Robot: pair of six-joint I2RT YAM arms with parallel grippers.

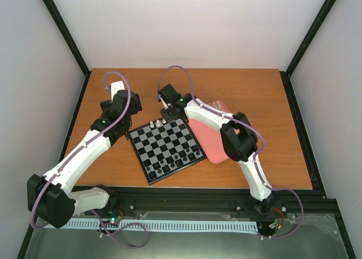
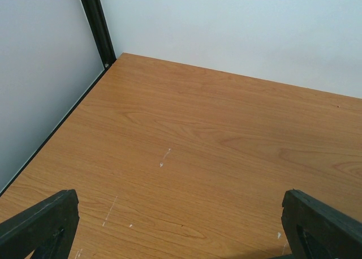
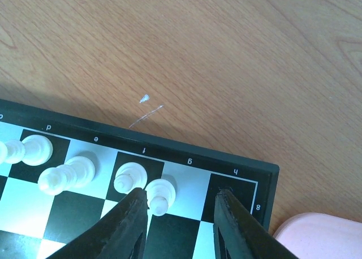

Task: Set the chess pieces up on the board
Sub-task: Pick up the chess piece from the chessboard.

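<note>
The black-framed chessboard [image 1: 165,149] lies tilted mid-table. Its far corner fills the right wrist view [image 3: 186,157]. White pieces stand in its far row: one on f [image 3: 129,177], one on g [image 3: 160,194], others further left [image 3: 68,176]. My right gripper [image 1: 164,113] hovers over that corner, its jaws open [image 3: 182,201]. The g piece stands between the fingers, beside the left finger [image 3: 133,214]; nothing is gripped. My left gripper [image 1: 117,91] is open and empty over bare wood [image 2: 181,231], left of the board.
A pink tray [image 1: 212,136] lies against the board's right side; its corner shows in the right wrist view [image 3: 319,233]. Dark pieces [image 1: 180,157] stand on the board's near rows. Black frame posts [image 2: 96,24] and white walls bound the table.
</note>
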